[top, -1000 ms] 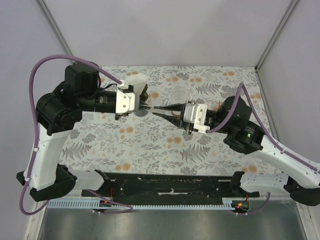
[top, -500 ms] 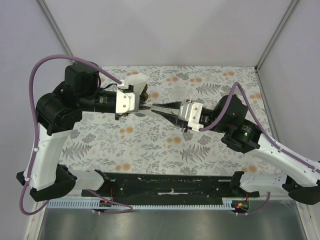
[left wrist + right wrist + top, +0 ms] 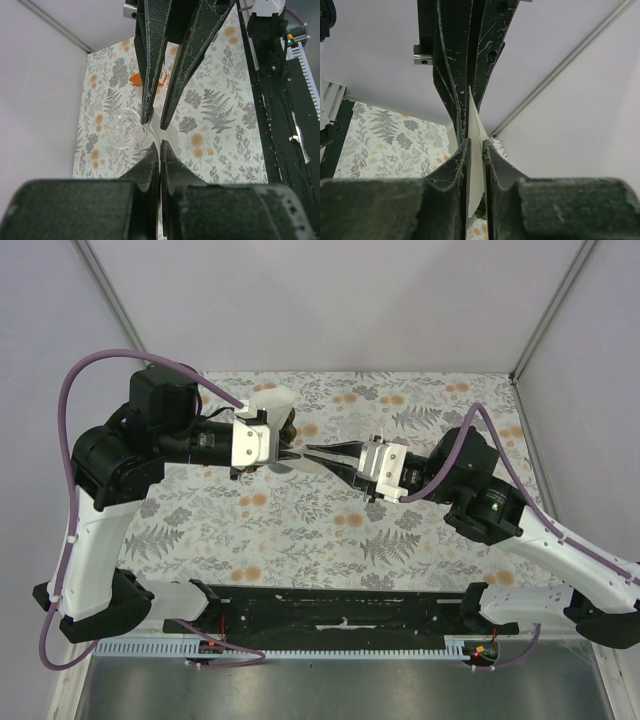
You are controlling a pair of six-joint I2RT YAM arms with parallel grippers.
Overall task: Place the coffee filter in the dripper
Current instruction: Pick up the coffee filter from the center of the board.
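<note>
White filter (image 3: 476,172) is sitting pinched in the closed left end effector (image 3: 159,150); the right end effector (image 3: 475,144) is straddling it, slightly open.

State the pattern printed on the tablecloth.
The tablecloth shows grey ferns and orange flowers on white; clearest from the top external view.

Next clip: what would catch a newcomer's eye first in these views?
The pincers meet tip to tip above mid-table: the left pincer is shut on a white paper filter, and the right pincer has its jaws slightly apart on either side of it. Nearby, the clear glass dripper sits empty on the fern-print cloth.
</note>
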